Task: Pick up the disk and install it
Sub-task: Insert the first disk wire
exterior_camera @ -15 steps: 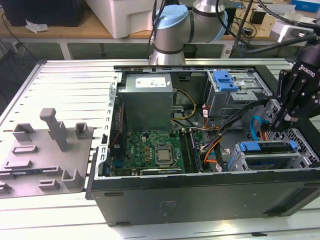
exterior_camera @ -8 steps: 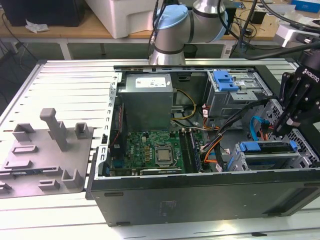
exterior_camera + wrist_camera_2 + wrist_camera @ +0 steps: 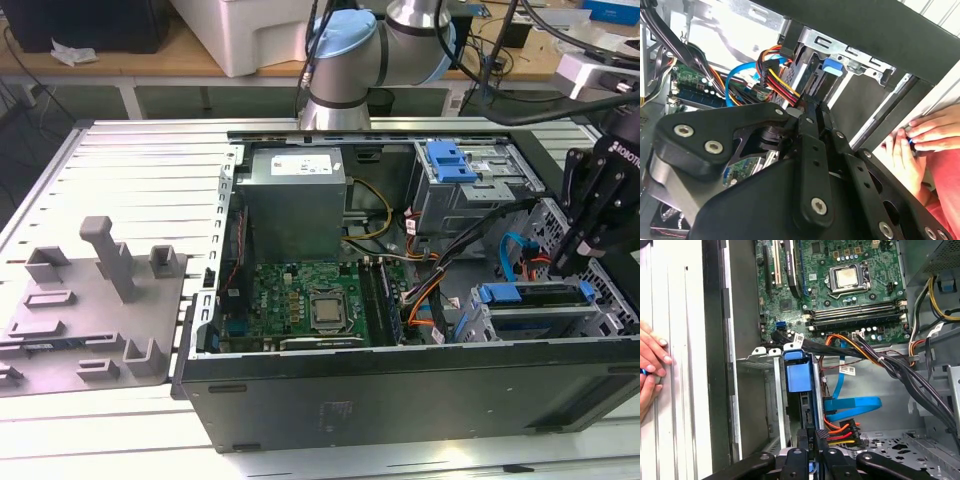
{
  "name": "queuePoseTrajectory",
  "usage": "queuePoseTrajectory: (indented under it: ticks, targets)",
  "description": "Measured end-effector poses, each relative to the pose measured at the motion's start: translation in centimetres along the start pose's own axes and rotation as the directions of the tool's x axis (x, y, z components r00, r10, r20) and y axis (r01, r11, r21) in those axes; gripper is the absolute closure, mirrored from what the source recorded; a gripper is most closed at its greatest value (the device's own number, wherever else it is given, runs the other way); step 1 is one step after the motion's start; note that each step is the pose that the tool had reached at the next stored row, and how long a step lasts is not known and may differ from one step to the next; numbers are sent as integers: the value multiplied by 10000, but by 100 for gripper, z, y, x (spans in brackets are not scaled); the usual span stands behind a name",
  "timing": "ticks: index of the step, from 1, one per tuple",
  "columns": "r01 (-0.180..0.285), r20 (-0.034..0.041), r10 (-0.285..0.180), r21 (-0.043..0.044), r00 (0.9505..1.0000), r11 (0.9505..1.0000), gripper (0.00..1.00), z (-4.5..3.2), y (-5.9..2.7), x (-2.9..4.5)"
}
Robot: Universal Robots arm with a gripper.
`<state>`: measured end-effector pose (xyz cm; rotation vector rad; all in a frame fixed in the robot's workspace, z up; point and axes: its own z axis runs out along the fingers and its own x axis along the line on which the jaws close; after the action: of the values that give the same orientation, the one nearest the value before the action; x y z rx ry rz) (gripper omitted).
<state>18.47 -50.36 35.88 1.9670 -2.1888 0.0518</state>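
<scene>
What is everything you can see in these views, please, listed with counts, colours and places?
computer case: one, black, open, on the slatted table.
motherboard: one, green, inside the case.
power supply: one, grey, inside the case.
fixture: one, grey, exterior view's left, on the table.
latch bracket: one, blue, atop the far grey cage.
disk: one, blue-railed, in the near cage.
person's hands: two, at the case's edge.
arm: one, grey and blue, behind the case.
gripper: one, black, over the disk's cage.
</scene>
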Motion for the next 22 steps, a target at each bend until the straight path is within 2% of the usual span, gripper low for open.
queuePoseTrajectory:
  ticks: [4,7,11,12,14,16,22]
  targets:
    - [177,6,-177,28,9998,9998,83,-1,-11,3]
    - [300,54,-301,44,9995,9995,83,0,-17,10]
    - [301,55,-301,44,9995,9995,83,0,-17,11]
    - [311,140,-311,38,9994,9995,83,1,-17,19]
    - [365,585,-365,10,9976,9993,83,8,-22,60]
    - [389,758,-388,0,9964,9992,83,17,-29,105]
    - [387,759,-386,0,9964,9992,83,18,-28,109]
